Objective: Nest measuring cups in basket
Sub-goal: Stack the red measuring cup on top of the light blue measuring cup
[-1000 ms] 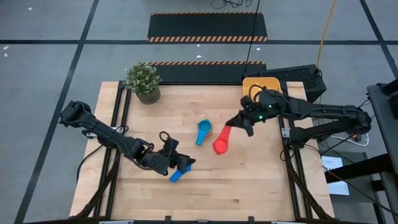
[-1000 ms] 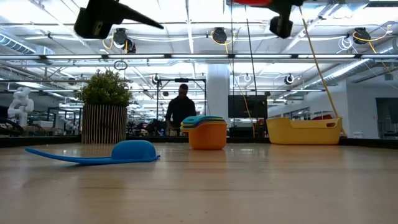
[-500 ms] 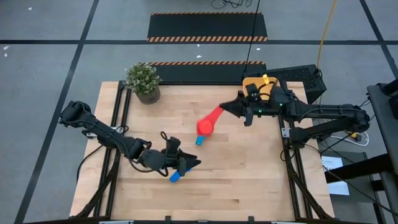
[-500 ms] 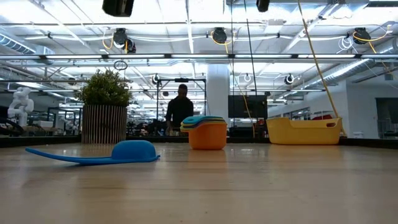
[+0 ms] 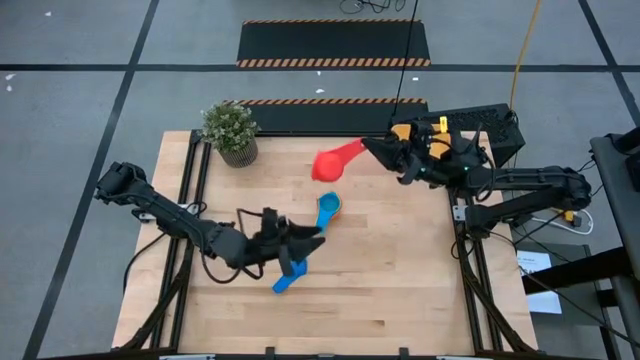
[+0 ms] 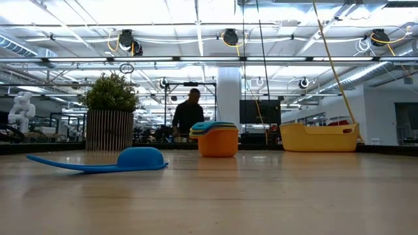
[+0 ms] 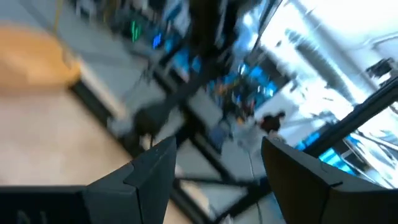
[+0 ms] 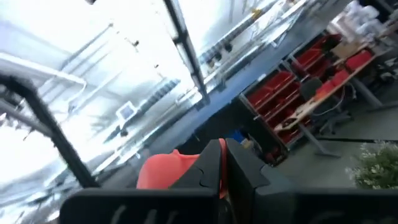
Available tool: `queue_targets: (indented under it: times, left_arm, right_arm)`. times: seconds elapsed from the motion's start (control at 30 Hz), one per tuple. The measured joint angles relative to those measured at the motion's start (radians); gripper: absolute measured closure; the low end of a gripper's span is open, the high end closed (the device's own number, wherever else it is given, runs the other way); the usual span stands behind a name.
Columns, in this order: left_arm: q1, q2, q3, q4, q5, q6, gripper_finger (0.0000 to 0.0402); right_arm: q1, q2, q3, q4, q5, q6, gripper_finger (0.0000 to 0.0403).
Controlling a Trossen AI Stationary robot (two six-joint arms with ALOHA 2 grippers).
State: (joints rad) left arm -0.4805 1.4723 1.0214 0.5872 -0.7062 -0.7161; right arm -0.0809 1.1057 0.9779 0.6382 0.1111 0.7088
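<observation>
The worktop (image 5: pixel 400 280) is made of pale wood planks with a smooth top. A blue measuring cup (image 6: pixel 98 161) lies on it upside down, its round bowl like a little dome and its flat handle sticking out to the side. In the high view this blue cup (image 5: pixel 288 279) lies near the front, partly under the left arm.

A stack of measuring cups (image 6: pixel 216 139) stands in the middle of the worktop. The biggest one on the outside is orange and smooth, with yellow and teal rims peeking out on top. From above, the stack (image 5: pixel 329 208) shows mostly blue.

The basket (image 6: pixel 319 138) is yellow-orange plastic with low walls and round corners. It sits at the far right corner of the worktop (image 5: pixel 428 140), partly under the right arm.

A potted green plant (image 5: pixel 231 130) with a ribbed pot stands at the far left corner.

The right pincer (image 5: pixel 368 148) is shut tight on the flat handle of the red measuring cup (image 5: pixel 330 163). It holds the cup up in the air over the far part of the worktop, between the plant and the basket. The red bowl (image 8: pixel 171 170) is shiny plastic.

The left pincer (image 5: pixel 305 243) hovers high above the blue cup. Its two dark fingers (image 7: pixel 149 171) are apart and hold nothing.

A person (image 6: pixel 189 115) stands far off in the room.
</observation>
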Motion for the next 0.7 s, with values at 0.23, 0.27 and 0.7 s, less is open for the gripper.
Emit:
queue_targets:
  times: [0.23,0.27,0.7]
  left_arm:
    - [0.000,-0.009,0.000,0.300,-0.112,0.393,0.0163]
    - [0.002,-0.014,0.000,0.325,-0.128,0.438,0.0163]
    - [0.082,-0.052,0.148,0.288,-0.175,0.809,0.0162]
  right_arm:
    - [0.044,0.041,0.000,0.110,0.142,0.062,0.0403]
    - [0.051,0.052,0.000,0.138,0.168,0.078,0.0403]
    - [0.192,0.250,0.015,0.553,0.651,0.224,0.0403]
